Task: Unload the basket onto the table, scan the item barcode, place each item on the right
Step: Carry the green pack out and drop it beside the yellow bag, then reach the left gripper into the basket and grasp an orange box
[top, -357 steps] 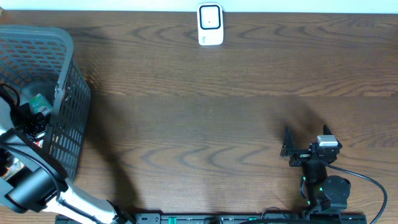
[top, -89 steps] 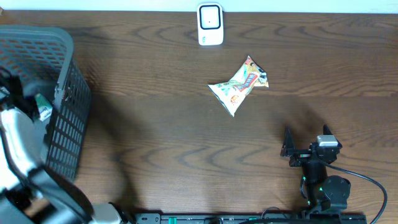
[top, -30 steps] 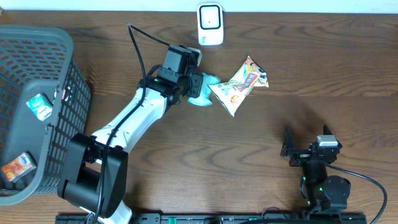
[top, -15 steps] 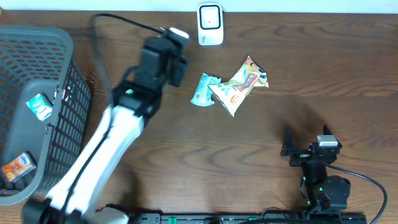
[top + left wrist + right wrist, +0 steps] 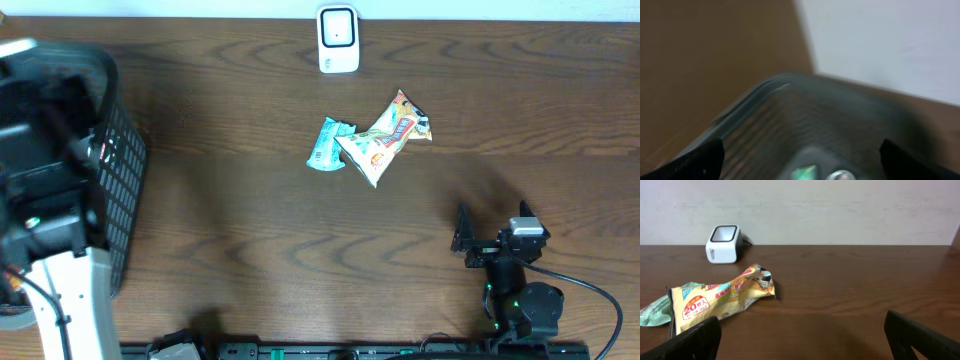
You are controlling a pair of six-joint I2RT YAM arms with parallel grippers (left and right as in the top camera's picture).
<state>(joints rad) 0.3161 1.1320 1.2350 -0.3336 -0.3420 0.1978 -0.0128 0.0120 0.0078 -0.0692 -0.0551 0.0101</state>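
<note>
— Where are the packets right now?

— Just above the middle of the overhead view. The teal packet lies flat on the table, its right edge touching the left end of the yellow snack packet. Neither arm is anywhere near them.

— And the scanner?

— The scanner stands at the top centre of the frame, apart from both packets. From the right wrist it sits in the upper left, against the wall, window side turned up.

— What's the left arm doing?

— The left arm is a blurred dark mass at the far left edge, over the grey basket. In its wrist view the left gripper has its two fingertips out at the bottom corners, spread wide with nothing between them. Below is the basket's mesh, and something green in the bottom, too smeared to name.

— The right one?

— The right gripper sits in the lower right of the overhead view, well apart from the packets. Its fingers stand wide apart, empty, pointing toward the back wall.
</note>
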